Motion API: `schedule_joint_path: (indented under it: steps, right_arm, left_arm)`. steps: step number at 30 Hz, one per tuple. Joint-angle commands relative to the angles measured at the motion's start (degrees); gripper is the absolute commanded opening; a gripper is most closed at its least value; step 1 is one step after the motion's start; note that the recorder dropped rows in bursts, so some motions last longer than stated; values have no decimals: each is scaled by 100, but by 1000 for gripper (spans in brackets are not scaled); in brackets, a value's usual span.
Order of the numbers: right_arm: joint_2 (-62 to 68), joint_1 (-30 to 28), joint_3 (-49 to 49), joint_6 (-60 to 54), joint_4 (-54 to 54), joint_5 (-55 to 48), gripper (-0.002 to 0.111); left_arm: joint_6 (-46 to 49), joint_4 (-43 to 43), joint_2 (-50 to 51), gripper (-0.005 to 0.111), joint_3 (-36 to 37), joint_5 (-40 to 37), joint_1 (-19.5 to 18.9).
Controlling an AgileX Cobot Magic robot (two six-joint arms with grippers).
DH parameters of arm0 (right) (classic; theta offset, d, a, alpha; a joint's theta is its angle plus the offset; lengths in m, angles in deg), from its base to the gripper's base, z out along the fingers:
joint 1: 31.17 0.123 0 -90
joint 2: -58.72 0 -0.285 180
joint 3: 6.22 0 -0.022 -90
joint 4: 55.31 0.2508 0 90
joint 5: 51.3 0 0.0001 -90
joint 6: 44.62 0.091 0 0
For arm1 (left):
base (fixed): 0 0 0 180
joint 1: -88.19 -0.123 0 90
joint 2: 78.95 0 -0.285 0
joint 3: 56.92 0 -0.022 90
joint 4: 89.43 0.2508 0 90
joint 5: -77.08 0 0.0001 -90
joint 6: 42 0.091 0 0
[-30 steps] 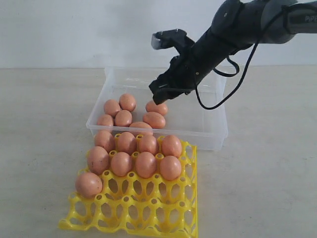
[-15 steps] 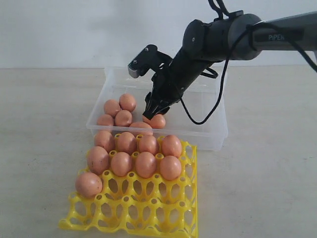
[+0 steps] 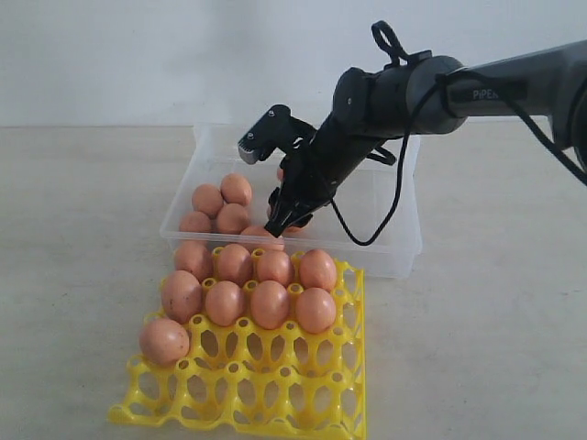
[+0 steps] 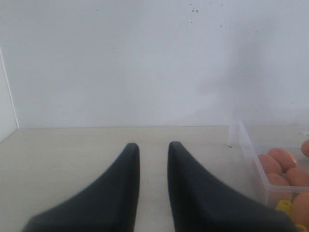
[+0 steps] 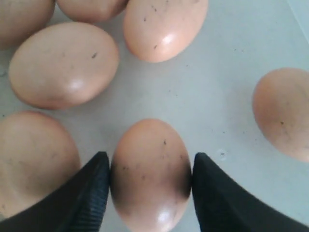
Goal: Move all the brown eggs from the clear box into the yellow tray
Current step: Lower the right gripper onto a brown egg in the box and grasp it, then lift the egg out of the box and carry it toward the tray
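The clear box (image 3: pixel 390 249) holds several brown eggs (image 3: pixel 221 209). My right gripper (image 3: pixel 280 224) reaches down into the box and stands open. Its two black fingers straddle one brown egg (image 5: pixel 149 176) that lies on the box floor, a finger close against each side. Other eggs (image 5: pixel 63 65) lie around it in the right wrist view, where the gripper (image 5: pixel 150 157) shows. The yellow tray (image 3: pixel 275 390) sits in front of the box with several eggs (image 3: pixel 271 302) in its back rows. My left gripper (image 4: pixel 153 147) is open and empty over the bare table, left of the box (image 4: pixel 247 147).
The tray's front row of cups (image 3: pixel 248 367) holds nothing. One egg (image 5: pixel 282 111) lies apart from the others on the box floor. A white wall stands behind the table. Bare table lies on both sides of box and tray.
My right arm has swung left and come down from above the box's back into it. Its fingers now flank an egg on the floor. The eggs in the tray have not moved.
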Motion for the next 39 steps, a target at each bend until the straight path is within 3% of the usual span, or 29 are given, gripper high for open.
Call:
schedule_joint_path:
  steps: [1,5,26,39]
  right_arm:
    - [119,-1,17,2,-62,-83,36]
    - [132,-1,17,53,-61,-263,0]
    - [-965,-1,-416,1990,-137,-158,0]
    - [-1677,-1,-1600,2105,-37,1276,0]
  left_arm:
    - [-26,11,-11,22,22,14,51]
    - [-26,11,-11,22,22,14,51]
    - [-26,11,-11,22,22,12,51]
    - [-26,11,-11,22,22,12,51]
